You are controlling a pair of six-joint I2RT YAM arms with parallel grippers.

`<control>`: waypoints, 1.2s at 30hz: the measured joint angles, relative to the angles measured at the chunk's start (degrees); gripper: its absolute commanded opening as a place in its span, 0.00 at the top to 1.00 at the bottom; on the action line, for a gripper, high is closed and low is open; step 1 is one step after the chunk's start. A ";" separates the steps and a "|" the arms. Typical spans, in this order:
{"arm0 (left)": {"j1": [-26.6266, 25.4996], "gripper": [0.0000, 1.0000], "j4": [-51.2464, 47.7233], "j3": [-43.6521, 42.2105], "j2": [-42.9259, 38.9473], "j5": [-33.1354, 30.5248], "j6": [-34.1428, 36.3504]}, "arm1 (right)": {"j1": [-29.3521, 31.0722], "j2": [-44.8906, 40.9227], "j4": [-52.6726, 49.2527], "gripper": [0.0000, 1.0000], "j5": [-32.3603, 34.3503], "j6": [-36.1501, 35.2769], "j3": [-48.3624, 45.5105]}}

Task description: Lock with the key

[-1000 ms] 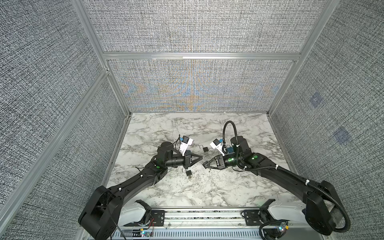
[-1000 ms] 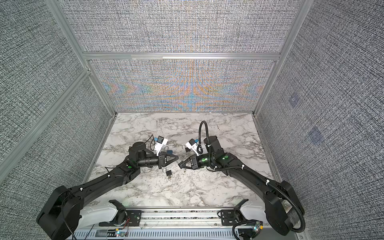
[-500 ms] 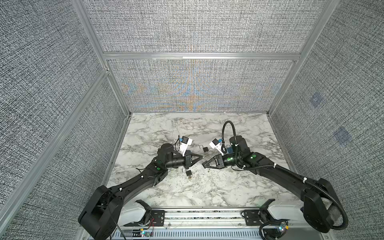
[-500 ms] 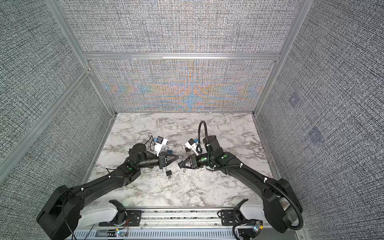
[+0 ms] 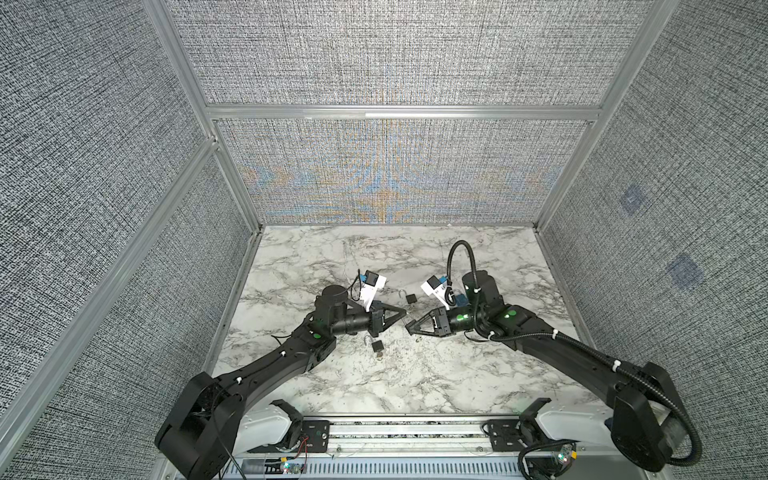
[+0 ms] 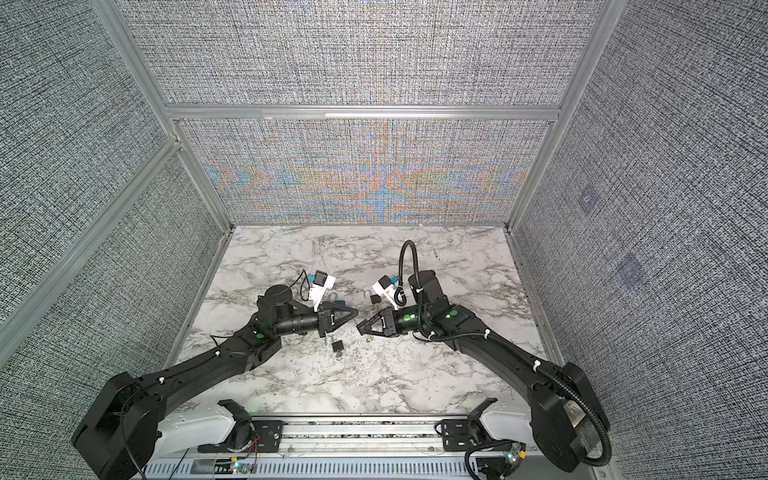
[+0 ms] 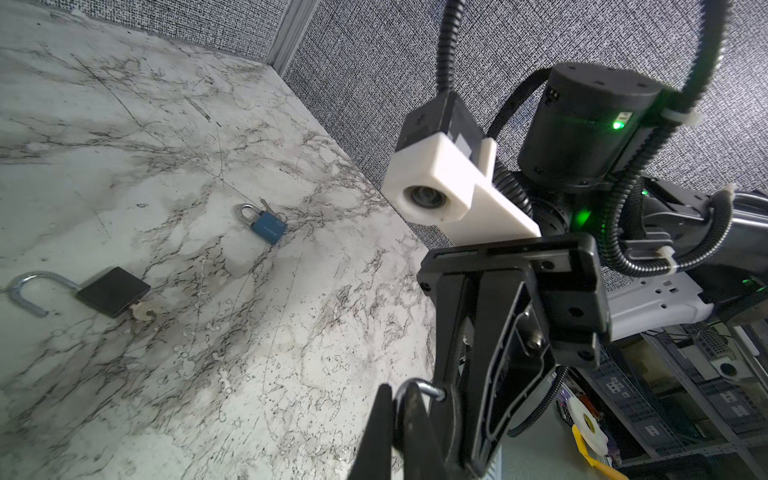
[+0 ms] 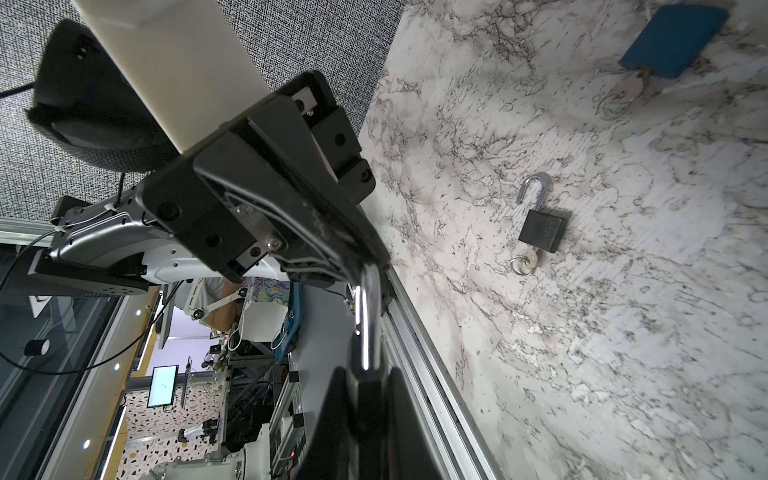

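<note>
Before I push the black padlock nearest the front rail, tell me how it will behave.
The black padlock lies flat on the marble table, so it should slide, not roll or tip. Its open shackle looks like rigid steel yet may swivel when pushed. The key in its base would probably wag and trail loosely.

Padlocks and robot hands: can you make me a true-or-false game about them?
1. Both grippers are wide open. False: the left gripper and right gripper are shut, pinching one held padlock between them.
2. The front black padlock has its shackle open. True.
3. A key sticks in that padlock. True.
4. The blue padlock is in a gripper. False: it lies on the table.
5. The table is brown wood. False: it is white marble.
</note>
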 measured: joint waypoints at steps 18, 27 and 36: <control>-0.83 1.00 -1.53 -0.72 -0.83 -0.74 1.03 | -0.28 1.60 0.22 1.00 -1.90 1.07 0.00; -1.79 1.00 0.04 -1.55 -1.07 -3.26 -0.24 | -0.57 3.28 -0.28 1.00 -2.51 1.46 1.64; -2.64 1.00 0.66 -2.05 -1.25 -4.81 -0.90 | -0.63 3.72 -3.21 1.00 -1.88 0.48 2.80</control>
